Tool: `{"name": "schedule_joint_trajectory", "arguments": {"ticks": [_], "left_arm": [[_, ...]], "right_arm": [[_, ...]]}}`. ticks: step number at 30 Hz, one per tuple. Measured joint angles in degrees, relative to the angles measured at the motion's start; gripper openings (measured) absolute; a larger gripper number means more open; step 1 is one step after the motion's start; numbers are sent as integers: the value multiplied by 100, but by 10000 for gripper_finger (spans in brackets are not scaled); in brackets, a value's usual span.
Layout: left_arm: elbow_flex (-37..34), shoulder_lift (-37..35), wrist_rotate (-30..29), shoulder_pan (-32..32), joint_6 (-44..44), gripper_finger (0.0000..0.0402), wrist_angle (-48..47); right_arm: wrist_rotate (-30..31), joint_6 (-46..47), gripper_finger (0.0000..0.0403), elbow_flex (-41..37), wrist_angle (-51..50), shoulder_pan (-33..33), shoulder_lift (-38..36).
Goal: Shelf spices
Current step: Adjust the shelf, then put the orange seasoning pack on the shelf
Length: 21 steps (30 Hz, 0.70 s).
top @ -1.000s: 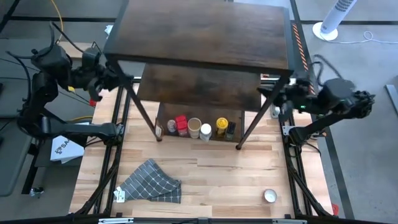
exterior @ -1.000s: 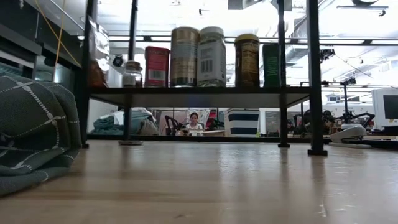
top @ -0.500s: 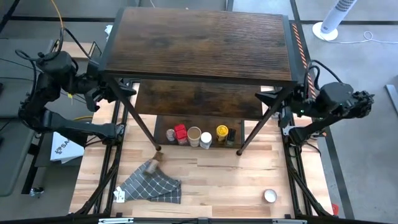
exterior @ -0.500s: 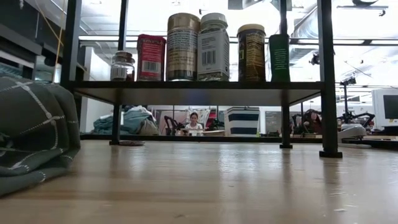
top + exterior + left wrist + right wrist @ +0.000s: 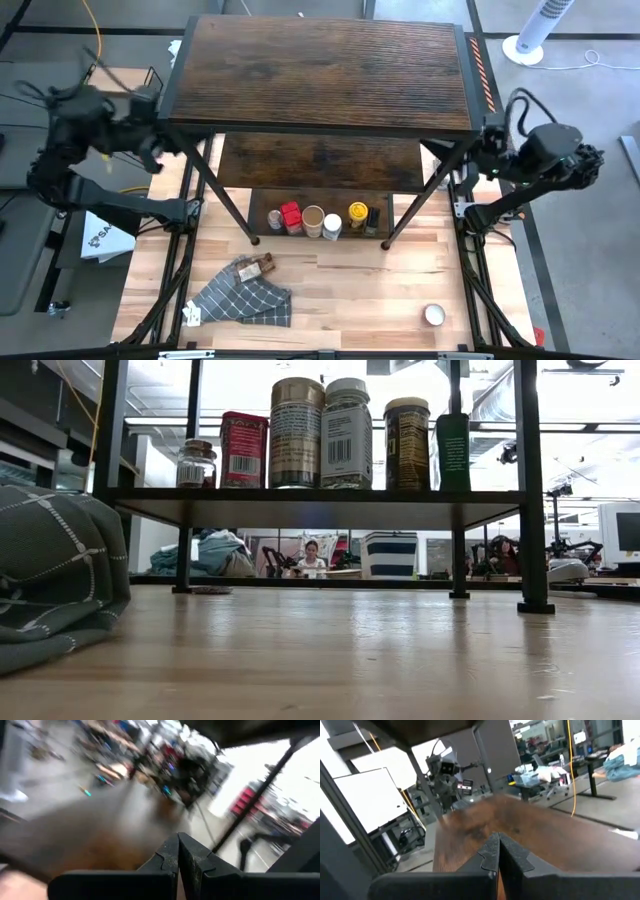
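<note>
Both arms are sitting at the flanks of the shelf (image 5: 325, 70), which is filling the upper middle of the high view. The left tool (image 5: 178, 851) is at the upper left of that view beside the frame's corner, its fingers pressed shut on nothing. The right tool (image 5: 498, 851) is at the right edge, also closed and empty, looking across a dark wood board.

Six spices (image 5: 345, 435) are standing in a row on the lowest board: a small glass jar, a red tin, a tall tan-lidded jar, a white-lidded bottle, a yellow-lidded jar and a slim dark-green packet at the row's right end. One more jar (image 5: 255, 268) is lying on its side on the pale wood table (image 5: 400, 290), touching the upper edge of the grey checked cloth (image 5: 240, 297) at the lower left of the high view.

That fallen jar seems to be the piece left to shelve. The nearer left tool would need to open before descending, close across the round body rather than the cap, and avoid catching the soft, folded cloth. Glass and smooth labels are likely to be slippery, and the thin black metal legs are narrowing the way in, so a low, level approach toward the gap at the row's left end looks safest.

A small round tin (image 5: 433, 315) is resting at the lower right of the table.
</note>
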Motion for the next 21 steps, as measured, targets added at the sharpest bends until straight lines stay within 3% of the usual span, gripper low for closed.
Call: {"name": "schedule_joint_trajectory", "arguments": {"ticks": [5, 9, 16, 18, 21], "left_arm": [[221, -393, -1055, 2, 127, 0, -664], [315, -709, -1159, 4, -533, 0, -2040], [300, -545, -6, 4, -1725, 0, -4763], [145, -396, 577, 3, -1763, 0, -4853], [-339, -320, 1606, -116, -1707, 0, -4236]], "right_arm": [[291, -232, 0, 285, -266, 0, -1], [338, -170, 0, 592, -813, 0, -4], [345, -18, 0, 968, -1477, 0, -4], [345, -25, 0, 1028, -1566, 0, -4], [372, -20, 0, 1061, -1649, 0, -6]]}}
